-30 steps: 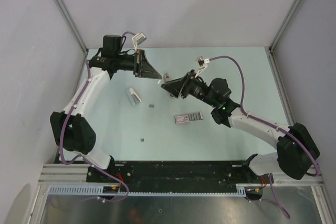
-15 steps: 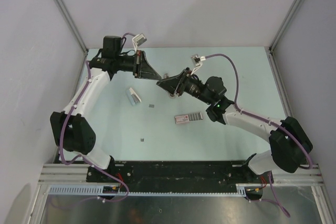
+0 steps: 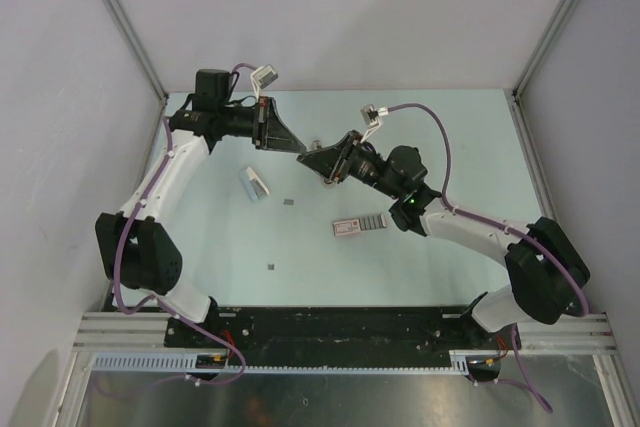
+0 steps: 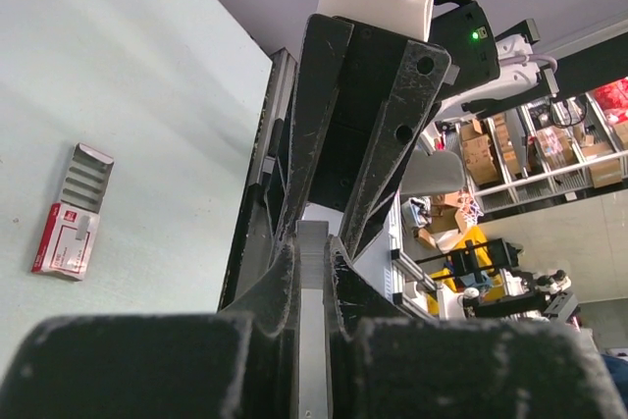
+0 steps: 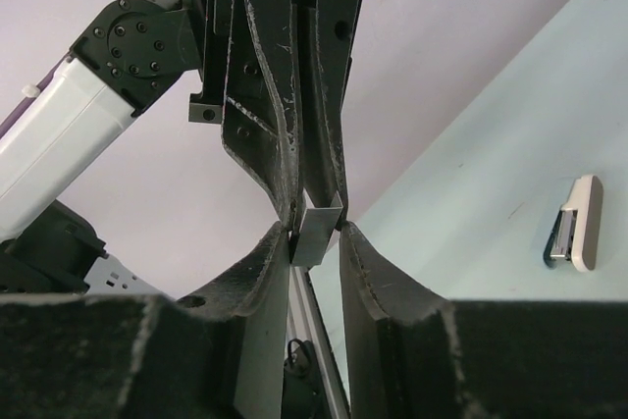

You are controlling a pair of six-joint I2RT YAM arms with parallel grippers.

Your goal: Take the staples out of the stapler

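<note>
The stapler (image 3: 255, 185), pale with dark parts, lies on the table left of centre; it also shows in the right wrist view (image 5: 577, 223). My left gripper (image 3: 300, 148) is shut on a short grey metal strip of staples (image 4: 314, 301) and holds it above the table. My right gripper (image 3: 308, 156) meets it tip to tip. In the right wrist view its fingertips (image 5: 285, 242) close on both sides of the strip's free end (image 5: 319, 228). Tiny grey staple bits (image 3: 289, 201) lie on the table.
A flat pinkish-and-grey segmented box (image 3: 360, 224) lies right of centre, also in the left wrist view (image 4: 74, 213). Another small grey bit (image 3: 272, 267) lies nearer the front. Walls and frame posts enclose the table on three sides.
My right arm has moved left and slightly back, bringing its gripper against the left gripper's tips at the strip. The left arm has barely moved.
</note>
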